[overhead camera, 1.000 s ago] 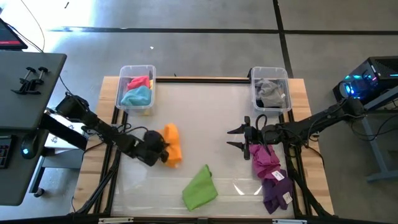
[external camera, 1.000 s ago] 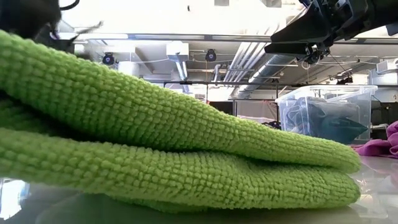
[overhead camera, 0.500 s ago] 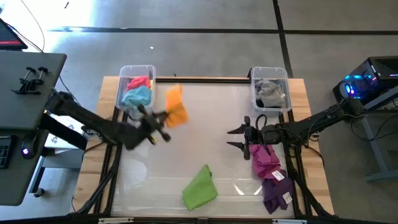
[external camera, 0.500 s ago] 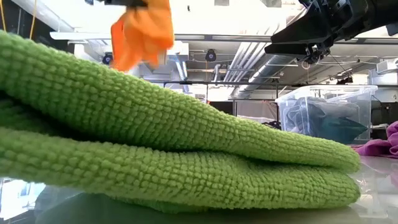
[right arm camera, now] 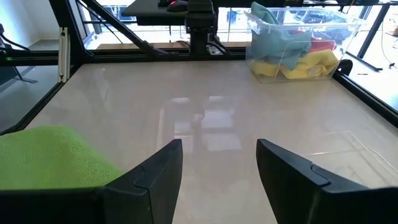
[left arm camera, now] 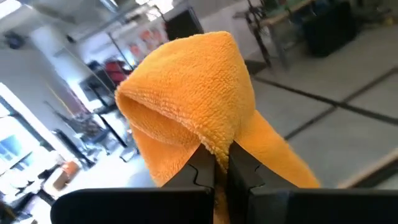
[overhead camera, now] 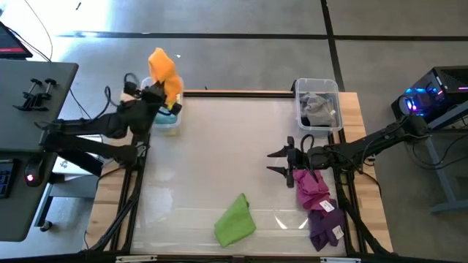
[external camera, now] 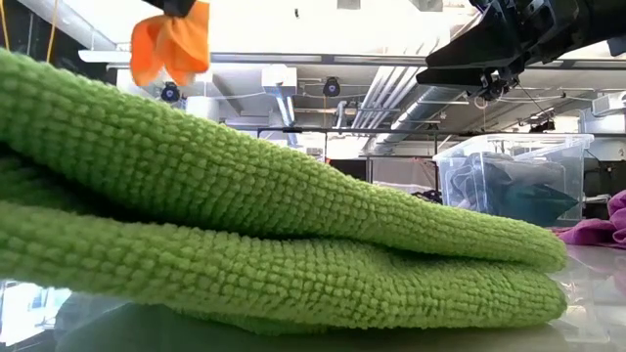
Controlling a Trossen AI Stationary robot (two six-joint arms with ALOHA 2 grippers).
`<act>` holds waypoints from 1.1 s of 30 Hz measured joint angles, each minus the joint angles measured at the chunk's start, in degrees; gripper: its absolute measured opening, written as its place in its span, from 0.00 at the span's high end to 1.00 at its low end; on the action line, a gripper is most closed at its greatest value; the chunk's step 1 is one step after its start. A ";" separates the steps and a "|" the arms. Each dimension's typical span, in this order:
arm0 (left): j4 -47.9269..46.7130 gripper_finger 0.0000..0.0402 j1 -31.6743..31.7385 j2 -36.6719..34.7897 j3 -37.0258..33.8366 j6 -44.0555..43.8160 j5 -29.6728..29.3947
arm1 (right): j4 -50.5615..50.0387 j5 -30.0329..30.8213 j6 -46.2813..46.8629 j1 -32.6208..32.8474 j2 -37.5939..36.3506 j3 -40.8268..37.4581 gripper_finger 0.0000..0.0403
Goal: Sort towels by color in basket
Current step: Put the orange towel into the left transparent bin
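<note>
My left gripper (overhead camera: 156, 90) is shut on an orange towel (overhead camera: 164, 68), which it holds high over the left bin (overhead camera: 170, 121) at the table's far left; the low view also shows the orange towel (external camera: 172, 44) in the air. In the right wrist view that left bin (right arm camera: 305, 45) holds light blue, yellow and red towels. My right gripper (overhead camera: 280, 162) hovers open at mid right, next to a magenta towel (overhead camera: 311, 187). A purple towel (overhead camera: 322, 223) and a lime green towel (overhead camera: 235, 219) lie flat near the near edge. A grey towel (overhead camera: 317, 108) sits in the right bin (overhead camera: 318, 86). My left gripper pinches the orange towel between its two fingertips (left arm camera: 204, 169) at a bunched fold (left arm camera: 214, 144) with several layers. The towel is lifted clear of the table and hangs loosely in the air over the left bin.
The lime green towel (external camera: 274, 235) fills the low view's foreground. The right bin (external camera: 509, 176) stands at the far right. The glossy tabletop (overhead camera: 227, 146) lies between the two arms, with a dark frame along its edges.
My left gripper has carried the orange towel from the table's left middle up and toward the far left corner, over the left bin. The towel, lying on the table a second ago, now hangs lifted clear.
</note>
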 joint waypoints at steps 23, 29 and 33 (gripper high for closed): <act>-40.56 0.88 36.25 12.46 2.53 -34.66 42.43 | 0.15 2.64 1.39 -0.02 0.00 0.00 0.50; -41.07 0.72 39.25 14.69 2.53 -34.56 48.18 | 0.09 2.62 1.35 -0.02 0.00 0.00 0.50; -42.03 0.66 40.23 13.77 2.53 -34.15 47.83 | -0.17 2.60 1.36 -0.02 0.00 0.00 0.50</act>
